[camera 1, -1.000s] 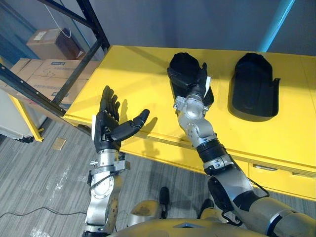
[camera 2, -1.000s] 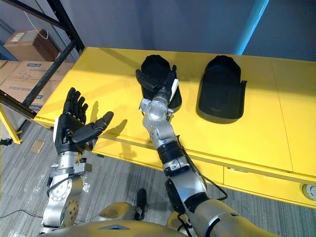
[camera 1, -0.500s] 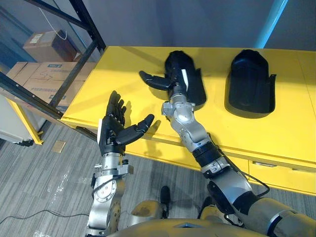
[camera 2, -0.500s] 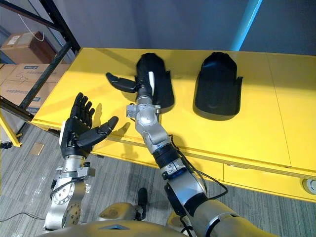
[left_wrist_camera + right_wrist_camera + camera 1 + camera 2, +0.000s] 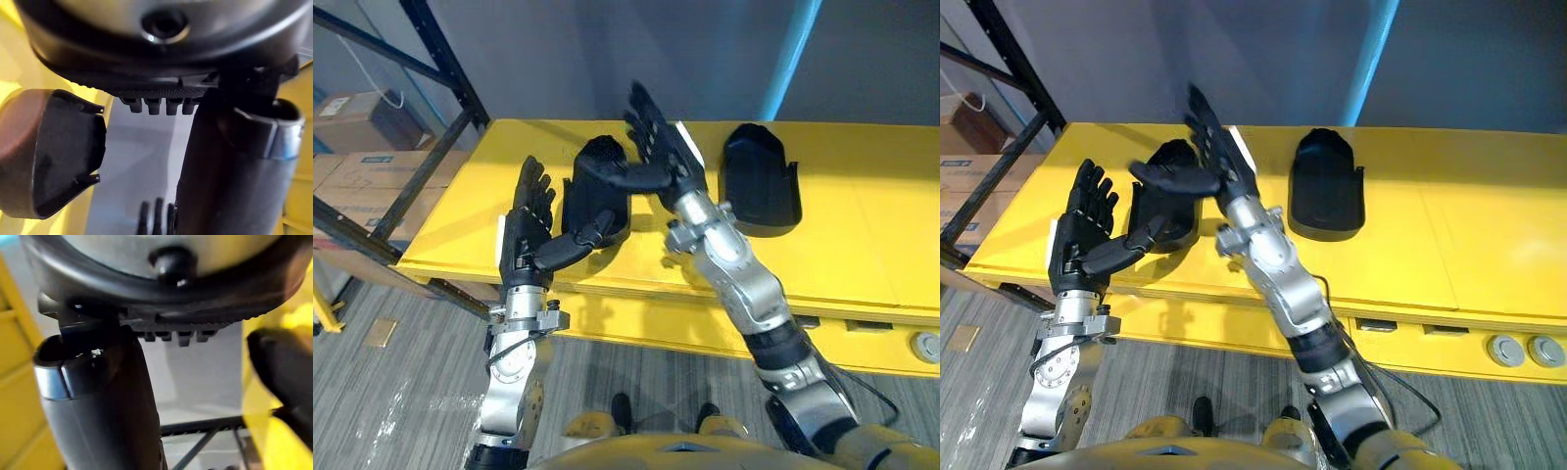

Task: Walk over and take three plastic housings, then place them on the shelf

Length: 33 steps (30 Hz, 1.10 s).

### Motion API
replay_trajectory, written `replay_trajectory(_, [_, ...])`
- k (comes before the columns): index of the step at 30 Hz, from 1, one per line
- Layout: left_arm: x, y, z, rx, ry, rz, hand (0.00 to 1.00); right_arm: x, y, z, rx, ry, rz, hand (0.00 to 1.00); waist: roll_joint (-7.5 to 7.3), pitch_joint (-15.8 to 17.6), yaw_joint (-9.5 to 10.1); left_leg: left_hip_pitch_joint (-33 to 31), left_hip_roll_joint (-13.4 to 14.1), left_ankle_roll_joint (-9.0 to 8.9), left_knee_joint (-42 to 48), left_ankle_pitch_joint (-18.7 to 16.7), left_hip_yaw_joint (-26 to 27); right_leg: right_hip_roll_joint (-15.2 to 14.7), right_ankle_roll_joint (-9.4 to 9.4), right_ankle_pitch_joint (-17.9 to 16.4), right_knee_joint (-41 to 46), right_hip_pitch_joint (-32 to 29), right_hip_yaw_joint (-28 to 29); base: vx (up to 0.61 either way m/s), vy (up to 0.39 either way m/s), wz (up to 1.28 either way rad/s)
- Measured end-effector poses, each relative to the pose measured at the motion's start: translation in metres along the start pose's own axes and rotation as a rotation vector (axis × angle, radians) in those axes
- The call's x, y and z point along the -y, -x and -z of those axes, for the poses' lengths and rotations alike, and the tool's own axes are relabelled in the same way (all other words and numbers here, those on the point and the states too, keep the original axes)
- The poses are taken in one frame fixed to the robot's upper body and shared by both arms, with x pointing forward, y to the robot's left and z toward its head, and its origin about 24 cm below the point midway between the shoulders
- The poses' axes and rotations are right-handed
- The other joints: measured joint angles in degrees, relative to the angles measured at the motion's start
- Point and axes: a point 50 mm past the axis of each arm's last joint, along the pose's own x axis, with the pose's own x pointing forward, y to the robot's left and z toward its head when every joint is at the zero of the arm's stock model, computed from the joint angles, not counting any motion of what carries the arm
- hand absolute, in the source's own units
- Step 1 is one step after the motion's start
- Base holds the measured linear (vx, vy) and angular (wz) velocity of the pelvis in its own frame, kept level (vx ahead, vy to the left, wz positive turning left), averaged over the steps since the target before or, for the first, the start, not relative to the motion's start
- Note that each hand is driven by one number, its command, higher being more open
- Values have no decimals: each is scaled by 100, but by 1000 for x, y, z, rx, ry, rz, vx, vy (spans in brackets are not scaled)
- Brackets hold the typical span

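Two smooth, rounded black plastic housings lie on the glossy yellow table (image 5: 862, 225). The right housing (image 5: 759, 191) shows whole. The left housing (image 5: 592, 206) is partly hidden behind the left hand (image 5: 524, 230) and right hand (image 5: 666, 166), both empty with fingers spread straight.

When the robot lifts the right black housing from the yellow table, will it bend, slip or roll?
The housing looks like a rigid moulded shell, so it probably keeps its shape and is light. It lies flat on the table, so rolling seems unlikely.

left housing (image 5: 592, 201): black shell, flat on yellow table (image 5: 862, 245) | right housing (image 5: 759, 191): black shell, same table, apart
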Motion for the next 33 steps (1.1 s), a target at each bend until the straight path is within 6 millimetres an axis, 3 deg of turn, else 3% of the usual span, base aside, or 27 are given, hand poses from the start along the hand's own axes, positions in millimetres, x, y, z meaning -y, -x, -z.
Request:
replay_trajectory(3, [0, 0, 0, 3, -29, 2, 100, 20, 15, 14, -57, -4, 49, 100, 0, 0, -55, -5, 23, -21, 35, -55, 77, 28, 2, 19, -37, -15, 82, 38, 6, -13])
replay_trajectory(6, [0, 0, 0, 9, -81, -5, 100, 24, 21, 16, -54, -15, 51, 100, -5, 3, -124, -113, 52, -32, 212, -156, 101, 43, 2, 19, -48, -47, 104, 45, 3, -4])
replay_trajectory(11, [-10, -1, -3, 28, -221, -68, 100, 16, 36, 1, 68, -3, -22, 100, -11, 7, -145, -185, 105, -49, 394, -225, 97, 85, 2, 18, -48, -56, 134, 30, 0, 0])
replay_trajectory(15, [-40, 1, -12, 49, -311, -248, 100, 12, 44, -14, 179, 71, -81, 100, -19, 12, -151, -182, 111, -96, 390, -269, 65, 92, -15, 3, -47, -24, 121, -15, -4, 1])
replay_trajectory(23, [-61, 7, -41, 181, -336, -445, 100, 5, 51, -6, 152, 133, -149, 100, -160, 99, -64, -192, 120, -25, 388, -315, 61, 87, -18, 0, -46, -4, 78, -21, 1, 3])
replay_trajectory(27, [-64, 7, -44, 186, -337, -437, 100, -2, 50, 1, 101, 155, -175, 100, -172, 106, -25, -210, 114, -54, 373, -287, 11, 81, -18, 1, -47, -3, 24, 25, 12, 8])
replay_trajectory(33, [-61, 10, -32, 69, -251, -264, 100, 3, 49, 27, -33, 145, -148, 100, -217, 131, 2, -277, 92, -16, 383, -179, -118, 70, -20, -1, -48, -32, -39, 34, 13, 13])
